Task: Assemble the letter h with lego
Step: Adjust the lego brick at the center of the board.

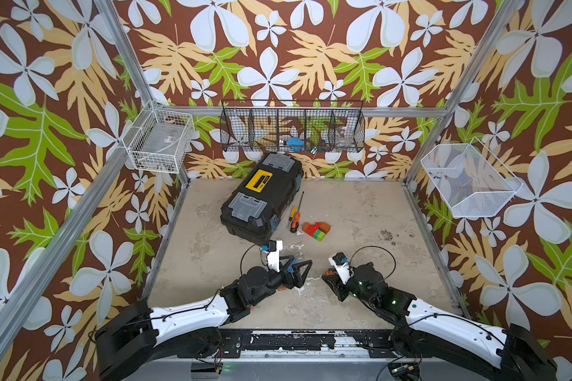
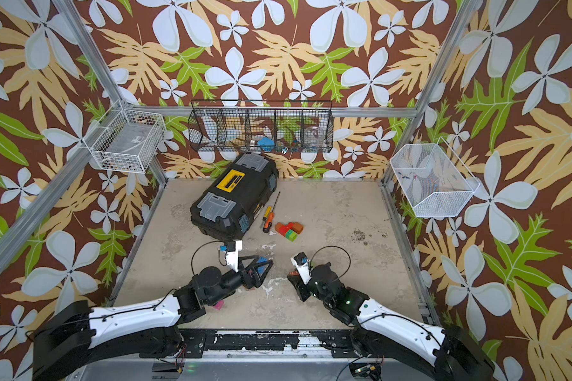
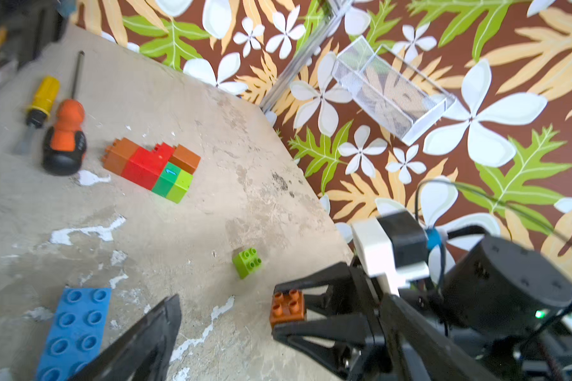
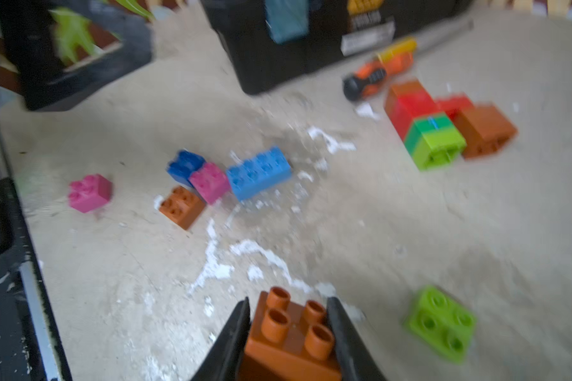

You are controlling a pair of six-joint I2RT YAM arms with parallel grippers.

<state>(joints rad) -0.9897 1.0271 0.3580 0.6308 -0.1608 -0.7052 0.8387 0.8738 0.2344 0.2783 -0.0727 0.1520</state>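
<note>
Clamping an orange-brown brick (image 4: 291, 339) studs-up between its jaws, my right gripper (image 4: 289, 305) hangs low over the table (image 4: 377, 231); I cannot tell whether the brick is lifted clear. Just beside it lies a loose lime brick (image 4: 441, 323). Farther ahead, below my left gripper (image 1: 296, 269), whose jaws stand wide apart and empty, lie a long light-blue brick (image 4: 258, 176), a dark-blue brick (image 4: 184, 166) touching a pink brick (image 4: 208, 181), a second orange-brown brick (image 4: 182, 206) and, apart from these, a second pink brick (image 4: 90, 193). Well beyond, a red, orange, green and lime clump (image 4: 436, 132) sits near the screwdrivers (image 4: 377, 71). I judge the letter h barely begun: no column or bridge is complete.
</note>
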